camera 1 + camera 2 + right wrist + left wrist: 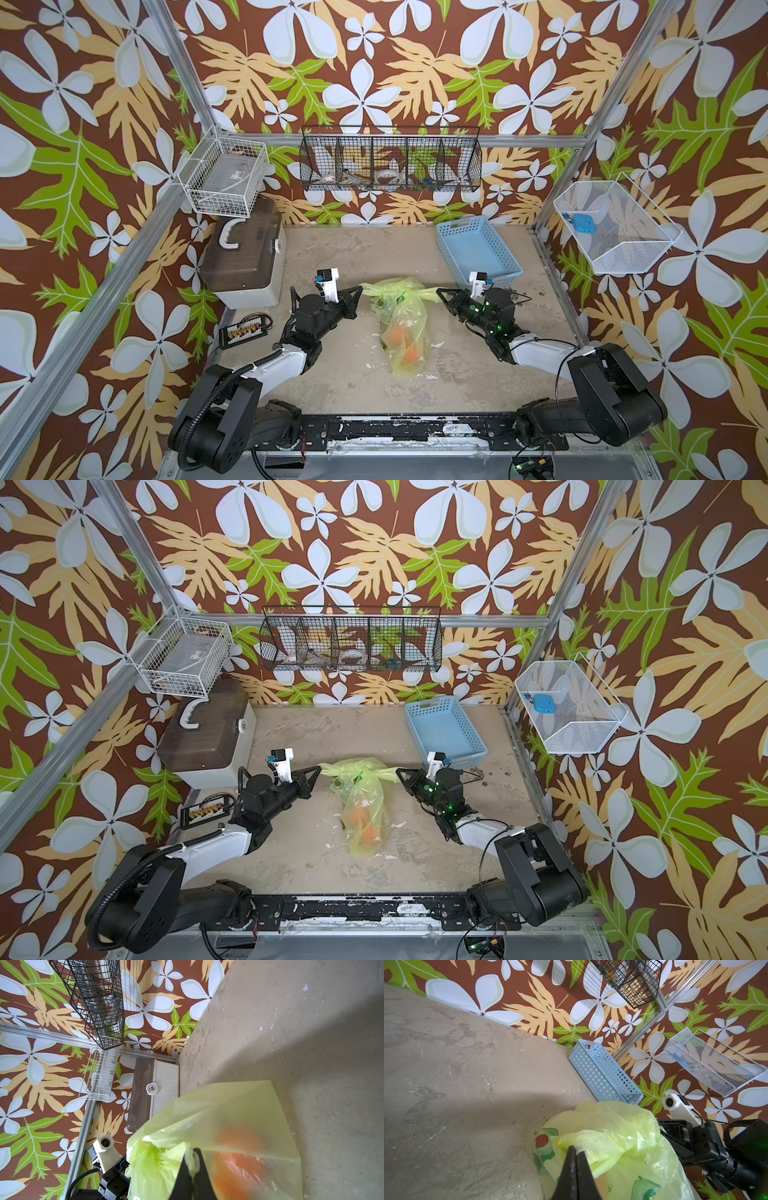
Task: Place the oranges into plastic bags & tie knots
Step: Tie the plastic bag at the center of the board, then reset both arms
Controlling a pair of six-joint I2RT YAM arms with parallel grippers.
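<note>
You have the left gripper (360, 290) and right gripper (440, 294) both pinched shut on opposite handle ends of the thin translucent yellow-green plastic bag (409, 320), its long axis trailing from between them toward the near edge of the table (332, 257), small round oranges (397, 333) inside, top seemingly not yet knotted tight.

Oranges (397, 332) in bag (409, 309) at centre, left gripper (360, 290) at its left, right gripper (439, 293) at its right, basket (478, 249) behind right, box (241, 257) behind left
</note>
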